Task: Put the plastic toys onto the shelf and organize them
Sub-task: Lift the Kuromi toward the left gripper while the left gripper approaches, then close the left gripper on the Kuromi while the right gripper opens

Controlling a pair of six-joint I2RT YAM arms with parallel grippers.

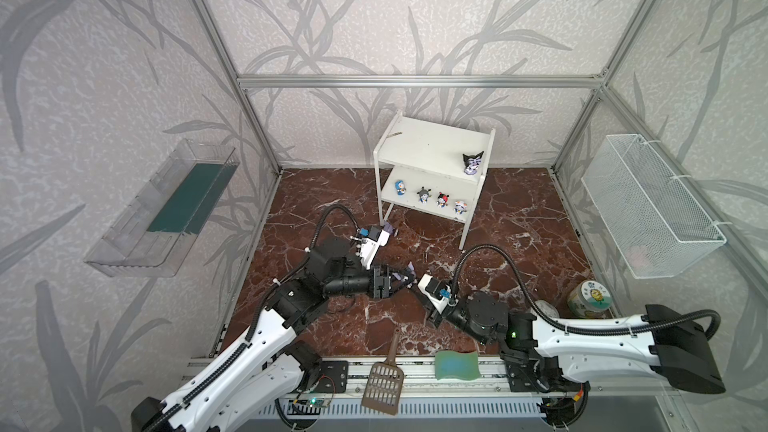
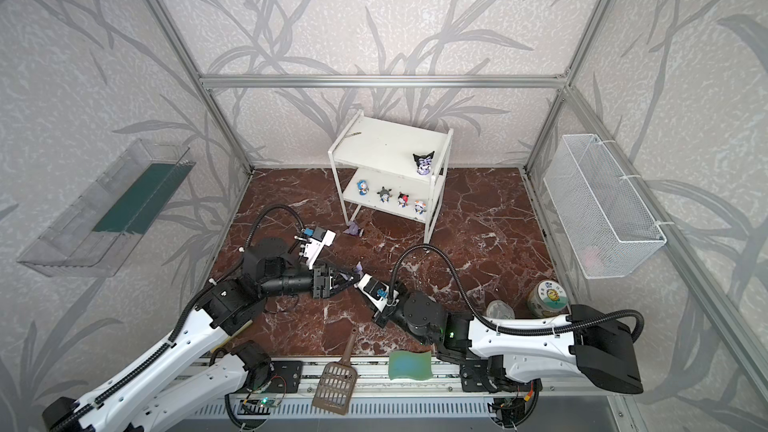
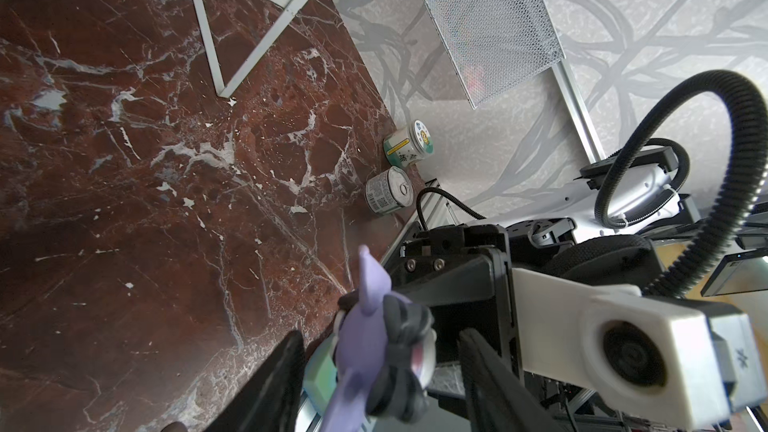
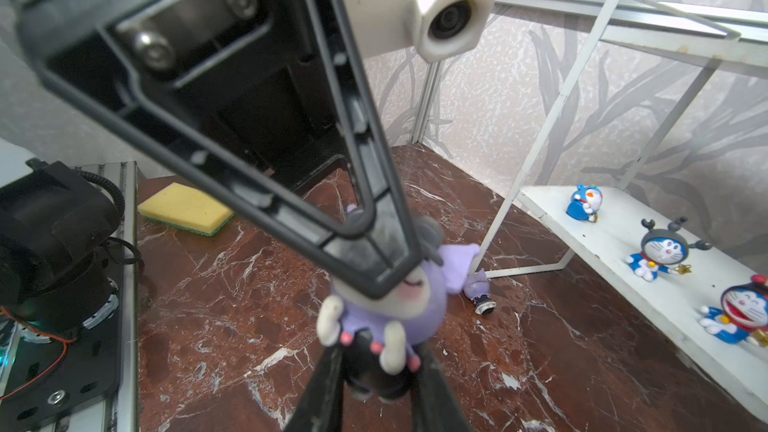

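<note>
One purple toy [image 4: 419,305], face clearest right wrist

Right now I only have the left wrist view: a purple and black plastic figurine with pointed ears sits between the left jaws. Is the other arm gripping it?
Observer: The right wrist view shows the right gripper with jaws shut on the purple and black figurine at its base.
Reviewer: What is on the shelf?
Observer: In both top views the white two-tier shelf carries four small blue-white figurines on its lower board and a second purple and black figurine on top.
Reviewer: Any on the floor?
Observer: A third purple figurine lies toppled beside a front shelf leg.
</note>
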